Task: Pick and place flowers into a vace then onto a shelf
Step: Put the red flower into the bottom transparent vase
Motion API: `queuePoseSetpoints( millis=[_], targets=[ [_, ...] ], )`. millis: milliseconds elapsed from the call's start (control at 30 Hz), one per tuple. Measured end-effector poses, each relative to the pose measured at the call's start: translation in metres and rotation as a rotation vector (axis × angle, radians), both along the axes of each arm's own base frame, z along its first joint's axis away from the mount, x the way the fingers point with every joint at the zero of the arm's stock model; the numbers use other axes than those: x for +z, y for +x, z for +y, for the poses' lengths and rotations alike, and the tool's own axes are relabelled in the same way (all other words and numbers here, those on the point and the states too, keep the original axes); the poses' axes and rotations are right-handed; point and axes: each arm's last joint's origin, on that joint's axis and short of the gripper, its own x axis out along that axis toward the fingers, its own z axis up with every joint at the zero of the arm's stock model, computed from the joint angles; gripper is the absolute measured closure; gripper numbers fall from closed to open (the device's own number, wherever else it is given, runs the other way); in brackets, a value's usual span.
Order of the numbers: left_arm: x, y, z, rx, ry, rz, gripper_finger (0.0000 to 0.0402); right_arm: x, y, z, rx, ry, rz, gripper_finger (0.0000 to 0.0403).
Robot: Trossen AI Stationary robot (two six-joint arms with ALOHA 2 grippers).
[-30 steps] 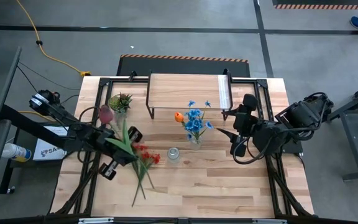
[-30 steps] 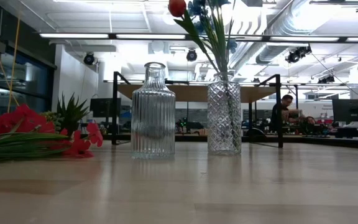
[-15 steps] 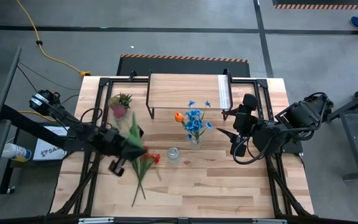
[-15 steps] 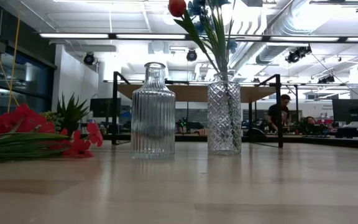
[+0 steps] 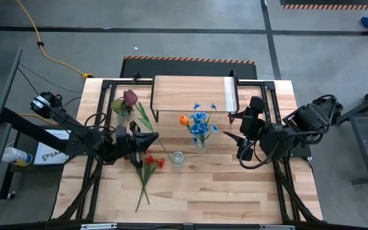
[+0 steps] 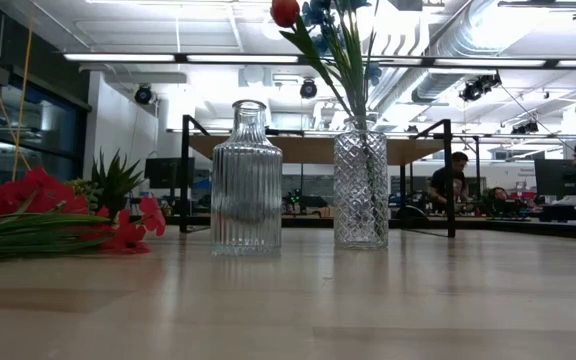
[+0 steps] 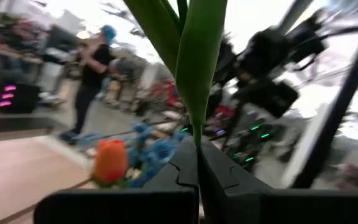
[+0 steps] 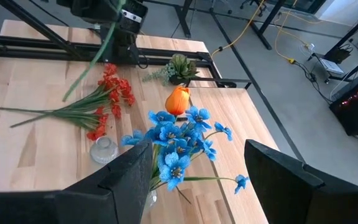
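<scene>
The left claw is pinched tight on the green stem of the dark maroon tulip. It hangs over the worktop just left of the centre. In the left wrist view the two dark fingers meet on the stem, and the long leaves rise straight out from between them. Seen from above, the stem slants from the claw back toward the far left, and the maroon bloom ends up over the small green leafy tuft near the left end of the shelf.

Just beside the left claw, on the near side, the red-bloomed bunch lies flat on the worktop, its stems trailing toward the front edge. An empty ribbed glass bottle stands upright just right of those blooms. Further right, a diamond-cut vase stands upright in front of the shelf and holds the blue-bloomed bunch together with the orange tulip.

The right claw waits over the right side of the worktop, its fingers spread apart and gripping nothing. It points toward the vase; its wrist view looks down on the blue blooms between the two fingers.

In the room behind, a person shows in the low view.
</scene>
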Motion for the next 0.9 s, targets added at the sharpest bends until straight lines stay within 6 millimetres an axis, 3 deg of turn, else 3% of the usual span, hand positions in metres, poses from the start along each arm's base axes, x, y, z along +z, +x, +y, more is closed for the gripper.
queuePoseSetpoints(
  millis=[300,600,900],
  targets=[
    [0.024,0.007,-0.021,0.171,0.049,0.194,0.0372,0.0,0.0,-0.001,-0.034,-0.035,-0.013,0.0158],
    [0.019,0.045,-0.048,0.323,0.148,0.349,0.0372,0.0,-0.001,-0.002,-0.038,-0.063,-0.006,0.0158],
    [0.009,0.059,-0.059,0.358,0.178,0.397,0.0372,-0.001,-0.002,-0.003,-0.037,-0.071,0.006,0.0158]
  ],
)
